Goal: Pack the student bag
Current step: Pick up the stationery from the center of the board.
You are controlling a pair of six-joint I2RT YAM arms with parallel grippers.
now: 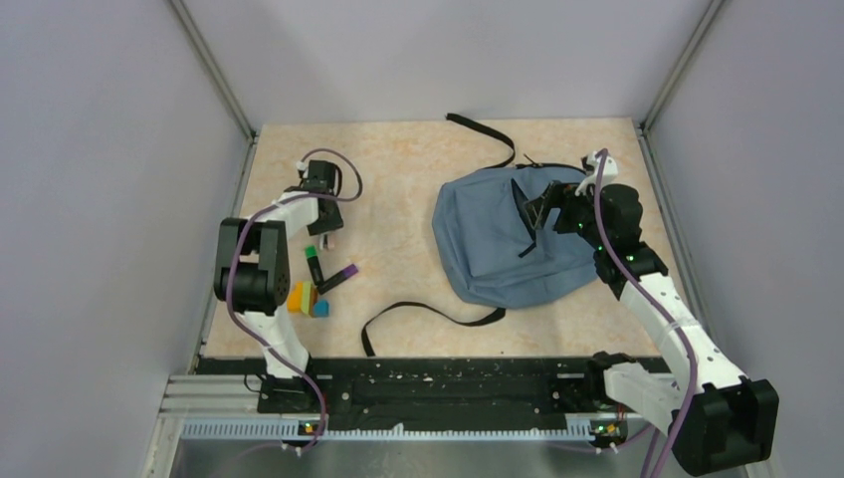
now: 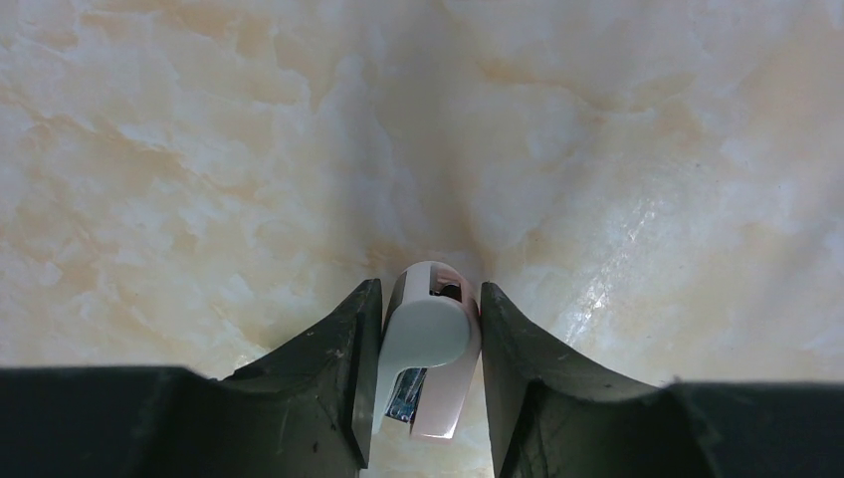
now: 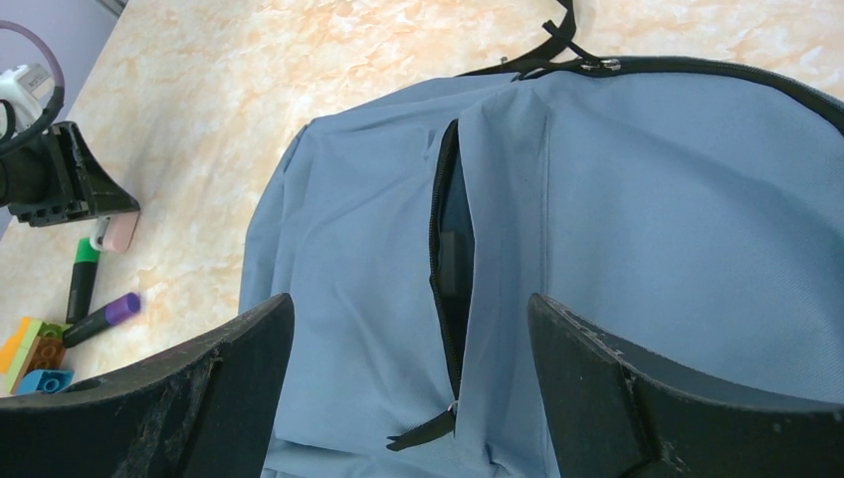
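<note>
Left fingers [image 2: 328, 388] are pinching the rounded pink stapler [image 2: 430, 344], so I'm guessing it's risking slipping on the lift. Right fingers [image 3: 597, 388] are hanging spread over the student bag [image 1: 493, 244], which is lying at 3 o'clock on the table [image 1: 398, 189].

Stapler [image 2: 428, 339] left of student bag [image 1: 498, 244]

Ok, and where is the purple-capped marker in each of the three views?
Top external: the purple-capped marker lies tilted, left of centre.
Left wrist: not in it; only a pink-and-white object in the left end effector.
Right wrist: the purple-capped marker is low at the left edge, left of the student bag.
Shared landmark: the green-capped marker beside it, in top and right wrist views.
</note>
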